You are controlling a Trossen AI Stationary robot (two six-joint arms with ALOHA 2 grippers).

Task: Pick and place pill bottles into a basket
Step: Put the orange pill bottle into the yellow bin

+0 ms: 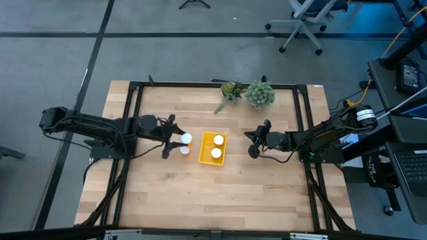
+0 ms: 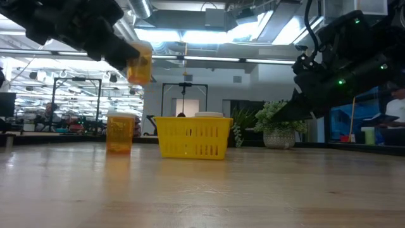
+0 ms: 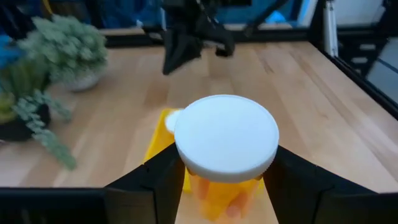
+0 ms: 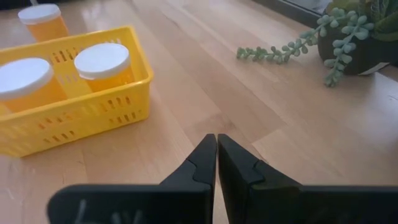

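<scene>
My left gripper (image 1: pixel 177 139) holds an orange pill bottle with a white cap (image 3: pixel 227 142), held high above the table in the low view (image 2: pixel 140 63), just left of the yellow basket (image 1: pixel 212 149). A second bottle (image 2: pixel 120 132) stands on its base on the table beside the basket, and it also shows in the high view (image 1: pixel 184 151). Two more bottles (image 4: pixel 102 62) (image 4: pixel 23 78) stand upright inside the basket (image 4: pixel 81 118). My right gripper (image 4: pixel 216 163) is shut and empty, above the table to the right of the basket (image 1: pixel 252 144). My left gripper pinches the bottle's orange body (image 3: pixel 214 194) just under the cap, between its two fingers (image 3: pixel 163 180). The fingers come about level from the table's left side. The bottle stands upright in the hold, cap up, lifted clear of the table.
Two green plant sprigs in small pots (image 1: pixel 259 94) (image 1: pixel 230 90) stand at the table's far edge, one trailing toward the basket. Bare wooden table (image 1: pixel 200 193) lies at the near side. A dark metal frame (image 1: pixel 137 100) runs along the table's edges.
</scene>
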